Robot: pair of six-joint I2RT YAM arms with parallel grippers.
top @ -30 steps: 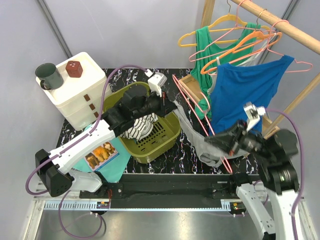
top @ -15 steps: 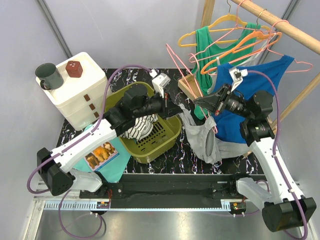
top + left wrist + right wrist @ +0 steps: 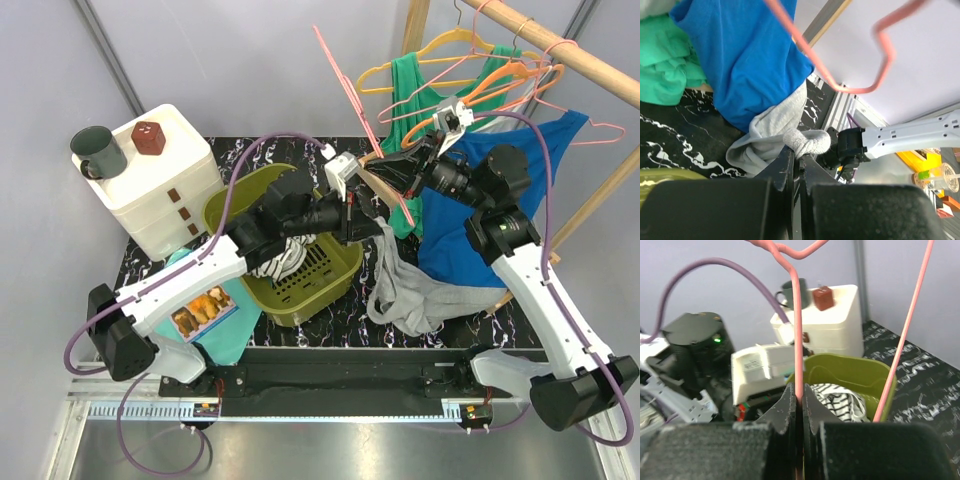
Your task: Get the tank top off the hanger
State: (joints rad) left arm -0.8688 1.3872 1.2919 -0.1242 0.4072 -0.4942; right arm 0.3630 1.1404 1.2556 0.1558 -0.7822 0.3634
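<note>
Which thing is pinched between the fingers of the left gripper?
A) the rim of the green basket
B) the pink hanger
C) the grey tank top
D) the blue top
C: the left wrist view shows the left gripper shut on a fold of the grey tank top; the pink hanger is in the right gripper.

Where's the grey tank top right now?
Top view: the grey tank top hangs right of centre, pinched at its top by the left gripper, between the olive basket and the blue top, its lower part heaped on the table.
</note>
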